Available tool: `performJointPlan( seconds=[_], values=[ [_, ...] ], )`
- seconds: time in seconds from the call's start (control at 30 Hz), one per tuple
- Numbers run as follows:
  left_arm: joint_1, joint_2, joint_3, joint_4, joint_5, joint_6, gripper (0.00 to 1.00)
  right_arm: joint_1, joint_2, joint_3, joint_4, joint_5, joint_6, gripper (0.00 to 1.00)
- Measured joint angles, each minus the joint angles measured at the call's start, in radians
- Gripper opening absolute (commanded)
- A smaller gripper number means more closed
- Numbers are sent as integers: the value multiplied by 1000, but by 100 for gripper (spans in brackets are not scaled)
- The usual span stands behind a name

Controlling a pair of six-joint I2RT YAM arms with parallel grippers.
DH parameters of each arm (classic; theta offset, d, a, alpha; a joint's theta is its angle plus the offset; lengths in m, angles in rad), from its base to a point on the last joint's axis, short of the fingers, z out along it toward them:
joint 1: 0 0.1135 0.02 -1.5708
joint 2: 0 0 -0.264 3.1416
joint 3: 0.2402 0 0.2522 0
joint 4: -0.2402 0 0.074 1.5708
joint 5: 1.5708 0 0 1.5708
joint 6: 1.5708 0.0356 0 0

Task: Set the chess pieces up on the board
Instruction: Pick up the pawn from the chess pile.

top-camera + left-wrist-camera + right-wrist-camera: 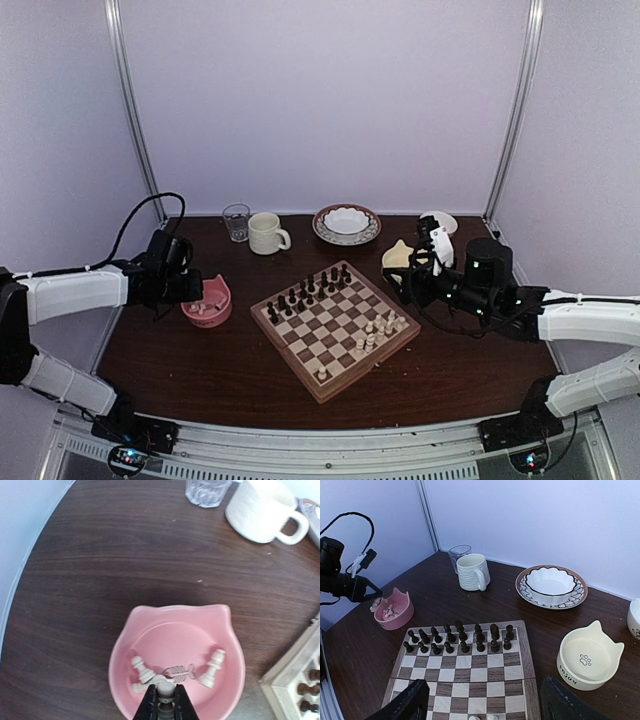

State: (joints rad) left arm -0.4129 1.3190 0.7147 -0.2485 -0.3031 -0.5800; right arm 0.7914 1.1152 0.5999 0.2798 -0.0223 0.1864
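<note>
The board [306,343] lies mid-table, with dark pieces [305,295] in two rows along its far-left side. Several cream-white chess pieces [380,325] stand at its right side, and one [322,372] stands near the front corner. My left gripper [166,688] is above the pink cat-eared bowl [175,611], shut on a white piece [166,692]. Loose white pieces lie below it in the bowl: a pawn [141,669] on the left and another piece [212,667] on the right. My right gripper [484,690] hovers open to the right of the board, holding nothing.
Along the back stand a glass [236,222], a white mug [266,233] and a patterned bowl on a plate [346,223]. A cream cat-eared bowl [398,258] sits right of the board, partly behind my right arm. A small white cup [440,220] is at the back right.
</note>
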Motion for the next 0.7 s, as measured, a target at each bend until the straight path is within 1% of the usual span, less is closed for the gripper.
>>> performJointPlan(
  seconds=[0.1,0.17,0.27,0.4,0.47,0.7],
  values=[
    [0,-31,-5,28,66,21,0,0,0,0,1,-5,0,79],
    [0,-59,-21,64,135,38,0,0,0,0,2,-16,-1,78],
    [0,-119,-73,151,283,62,0,0,10,12,5,-79,-3,76],
    [0,-202,-171,308,508,68,1,0,61,51,18,-186,-3,75],
    [0,-234,-200,353,576,63,1,5,86,64,27,-221,-3,75],
    [0,-338,-205,399,675,50,1,28,126,76,29,-291,-7,74]
  ],
)
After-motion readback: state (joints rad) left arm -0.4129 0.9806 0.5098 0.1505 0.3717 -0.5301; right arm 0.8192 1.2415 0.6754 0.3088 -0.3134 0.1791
